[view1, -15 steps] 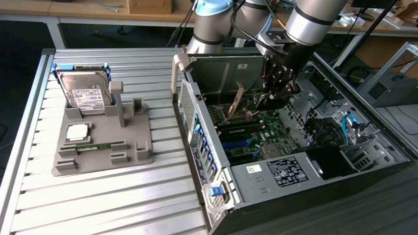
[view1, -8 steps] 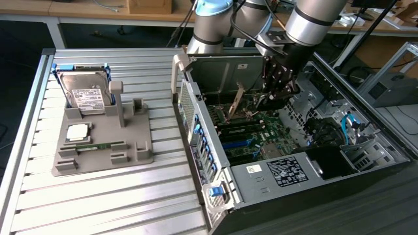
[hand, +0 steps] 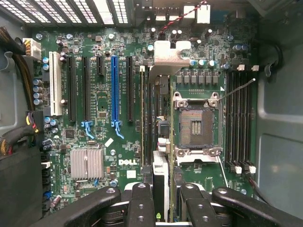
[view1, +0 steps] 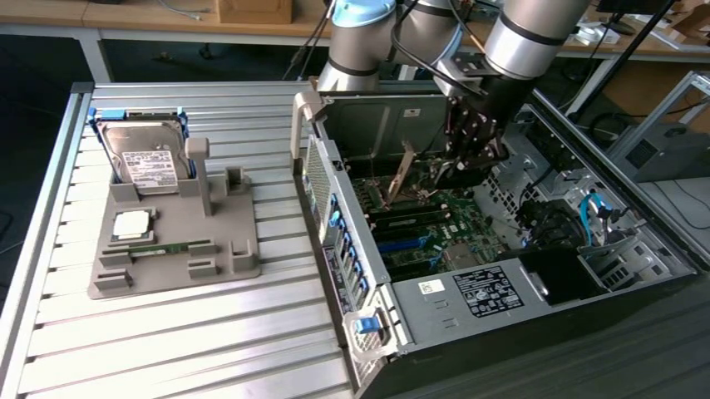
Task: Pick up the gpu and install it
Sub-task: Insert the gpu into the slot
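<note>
The gpu (view1: pixel 400 173) is a thin brown-green card, held tilted above the motherboard (view1: pixel 444 224) inside the open computer case. My gripper (view1: pixel 453 170) is shut on it, reaching down into the case from above. In the wrist view the gpu (hand: pixel 160 118) appears edge-on, running away from my gripper (hand: pixel 163 191), with its silver bracket (hand: pixel 168 53) at the far end. The card hangs over the board between the black expansion slots (hand: pixel 129 87) and the bare CPU socket (hand: pixel 196 125). A blue slot (hand: pixel 114 90) lies a little further to the side.
The case wall (view1: pixel 322 191) stands upright beside the board. Cables and a drive bay (view1: pixel 566 224) crowd the case on the exterior view's right. On the slatted table a grey fixture (view1: pixel 239 258) holds a hard drive (view1: pixel 150 162), a processor (view1: pixel 131 223) and a memory stick (view1: pixel 166 248).
</note>
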Controlling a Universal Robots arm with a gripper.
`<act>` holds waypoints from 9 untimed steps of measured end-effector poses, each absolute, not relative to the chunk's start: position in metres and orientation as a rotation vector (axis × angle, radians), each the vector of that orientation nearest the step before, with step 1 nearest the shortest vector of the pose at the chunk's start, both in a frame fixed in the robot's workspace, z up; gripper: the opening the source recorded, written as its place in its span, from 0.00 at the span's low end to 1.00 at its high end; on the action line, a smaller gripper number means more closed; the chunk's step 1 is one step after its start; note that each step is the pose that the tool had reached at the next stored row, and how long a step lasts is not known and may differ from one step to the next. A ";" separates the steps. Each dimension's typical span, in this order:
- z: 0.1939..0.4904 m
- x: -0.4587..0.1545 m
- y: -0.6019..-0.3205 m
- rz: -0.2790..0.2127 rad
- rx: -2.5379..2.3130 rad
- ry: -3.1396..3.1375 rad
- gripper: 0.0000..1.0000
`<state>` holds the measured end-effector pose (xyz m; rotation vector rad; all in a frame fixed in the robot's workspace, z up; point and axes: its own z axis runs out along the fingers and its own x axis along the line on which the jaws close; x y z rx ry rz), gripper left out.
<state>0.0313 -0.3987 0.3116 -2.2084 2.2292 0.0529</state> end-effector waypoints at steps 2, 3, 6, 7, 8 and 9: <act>0.311 0.031 -0.399 0.053 -2.208 2.229 0.27; 0.311 0.031 -0.400 0.053 -2.208 2.229 0.27; 0.311 0.031 -0.402 0.053 -2.208 2.229 0.27; 0.311 0.031 -0.403 0.053 -2.208 2.229 0.27; 0.311 0.031 -0.404 0.053 -2.208 2.229 0.27; 0.311 0.031 -0.404 0.053 -2.208 2.229 0.27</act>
